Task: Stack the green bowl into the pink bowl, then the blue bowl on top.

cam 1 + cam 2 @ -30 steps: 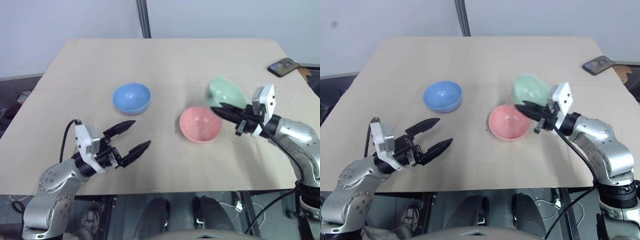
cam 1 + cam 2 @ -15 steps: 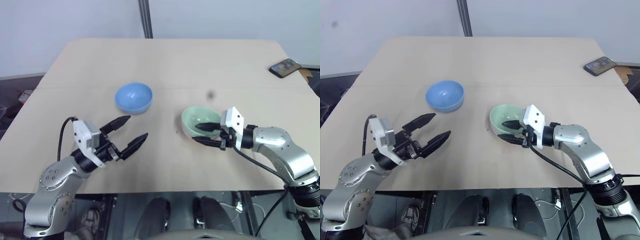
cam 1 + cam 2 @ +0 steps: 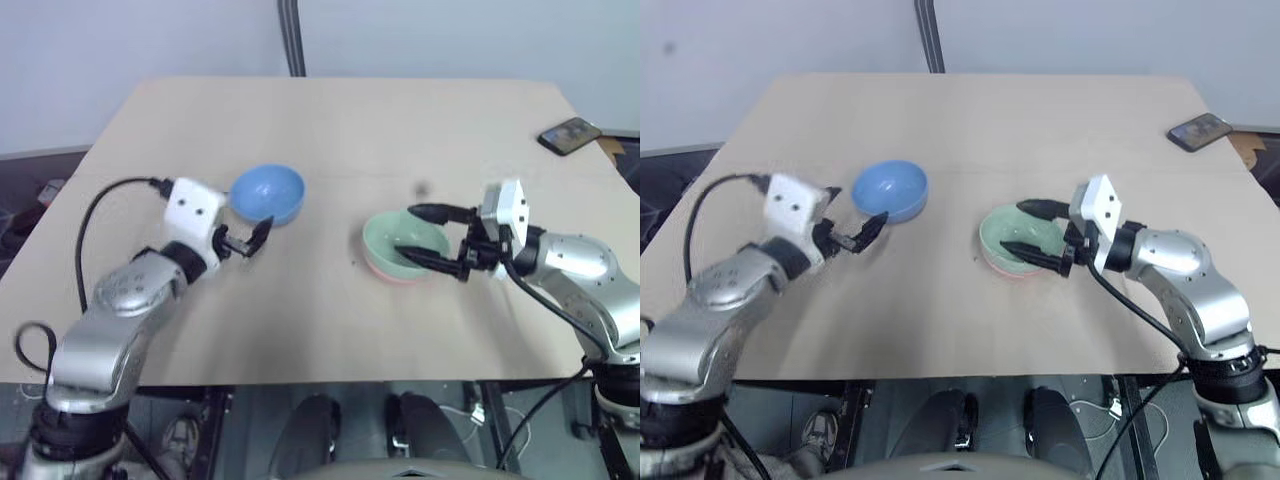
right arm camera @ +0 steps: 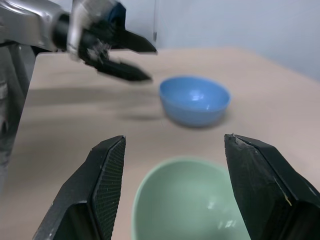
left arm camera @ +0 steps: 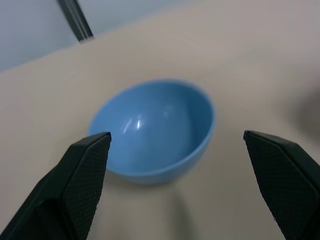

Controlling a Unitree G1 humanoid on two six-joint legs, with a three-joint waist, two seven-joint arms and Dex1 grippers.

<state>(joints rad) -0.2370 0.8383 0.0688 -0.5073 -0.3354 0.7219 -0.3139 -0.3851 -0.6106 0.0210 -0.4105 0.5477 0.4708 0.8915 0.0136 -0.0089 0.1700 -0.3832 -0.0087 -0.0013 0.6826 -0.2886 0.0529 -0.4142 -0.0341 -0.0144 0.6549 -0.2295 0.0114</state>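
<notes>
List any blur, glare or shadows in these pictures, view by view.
Left wrist view: the blue bowl looks soft, with small highlights inside and a shadow beneath it. Right wrist view: the left gripper is smeared; the green bowl shows faint glints. Eye views: even light, a small dark spot on the table.

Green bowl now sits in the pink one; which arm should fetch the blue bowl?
Left. Its open pincer already faces the blue bowl; the right pincer flanks the green bowl.
</notes>
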